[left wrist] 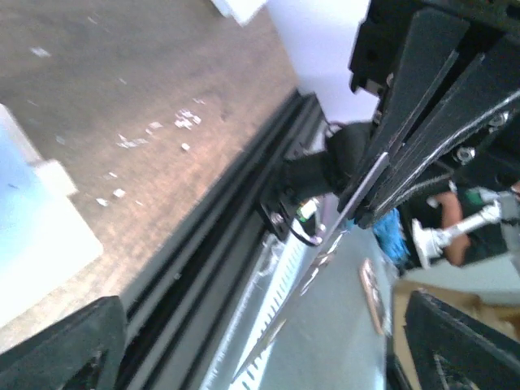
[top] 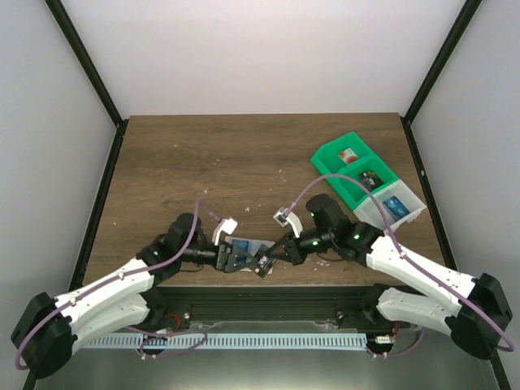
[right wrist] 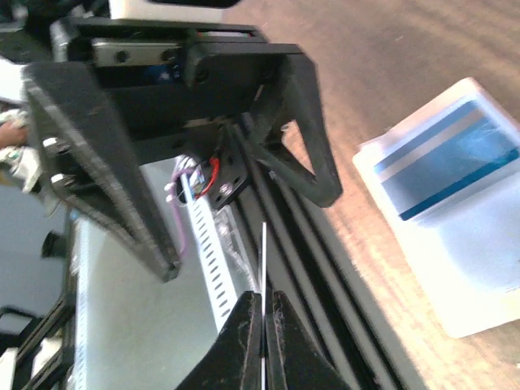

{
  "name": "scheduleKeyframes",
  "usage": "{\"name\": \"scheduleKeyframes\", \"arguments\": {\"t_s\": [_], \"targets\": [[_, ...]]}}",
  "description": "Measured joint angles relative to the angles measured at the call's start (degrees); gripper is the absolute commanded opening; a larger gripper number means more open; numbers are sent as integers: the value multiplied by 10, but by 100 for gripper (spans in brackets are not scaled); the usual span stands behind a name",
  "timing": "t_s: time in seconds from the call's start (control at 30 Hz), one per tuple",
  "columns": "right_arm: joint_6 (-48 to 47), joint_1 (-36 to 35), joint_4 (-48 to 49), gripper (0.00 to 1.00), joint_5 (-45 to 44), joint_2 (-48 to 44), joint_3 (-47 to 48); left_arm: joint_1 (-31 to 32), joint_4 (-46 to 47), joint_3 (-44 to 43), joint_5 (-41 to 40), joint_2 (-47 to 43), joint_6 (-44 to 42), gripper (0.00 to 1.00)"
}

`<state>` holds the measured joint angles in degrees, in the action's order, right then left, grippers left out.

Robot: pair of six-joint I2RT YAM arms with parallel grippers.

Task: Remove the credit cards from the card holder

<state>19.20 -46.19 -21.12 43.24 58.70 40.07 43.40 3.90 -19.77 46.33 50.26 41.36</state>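
At the table (top: 187,154) edge | we pinch one card (right wrist: 263,248), right gripper (right wrist: 262,307) | left gripper (top: 237,258) wide | striped card (right wrist: 447,166) seemingly in card holder (right wrist: 479,284)

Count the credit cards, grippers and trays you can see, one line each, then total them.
Credit cards: 5 (edge-on card pinched in the right gripper; blue striped card lying flat; three in the tray)
Grippers: 2 (right gripper shut, left gripper open)
Trays: 1 (green-and-white tray)
Total: 8
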Motion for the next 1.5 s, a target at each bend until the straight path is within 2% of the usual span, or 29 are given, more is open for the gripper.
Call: {"name": "scheduleKeyframes", "arguments": {"t_s": [0.37, 0.57, 0.77, 1.07, 1.27, 1.5], "targets": [[130, 26, 74, 0, -198, -6, -35, 0, -159, -143, -256, -54, -57, 100], [212, 41, 152, 1, -293, 3, -66, 0, -185, -176, -380, -96, -91, 100], [253, 95, 184, 1, -356, 28, -66, 0, -217, -159, -423, -90, -103, 100], [266, 248, 169, 1, -461, 14, -19, 0, -260, -159, -433, -63, -122, 100], [263, 353, 170, 0, -501, 26, 8, 0, -263, -159, -431, -96, -132, 100], [259, 448, 175, 0, -515, 93, 16, 0, -250, -158, -425, -138, -137, 100]]}}
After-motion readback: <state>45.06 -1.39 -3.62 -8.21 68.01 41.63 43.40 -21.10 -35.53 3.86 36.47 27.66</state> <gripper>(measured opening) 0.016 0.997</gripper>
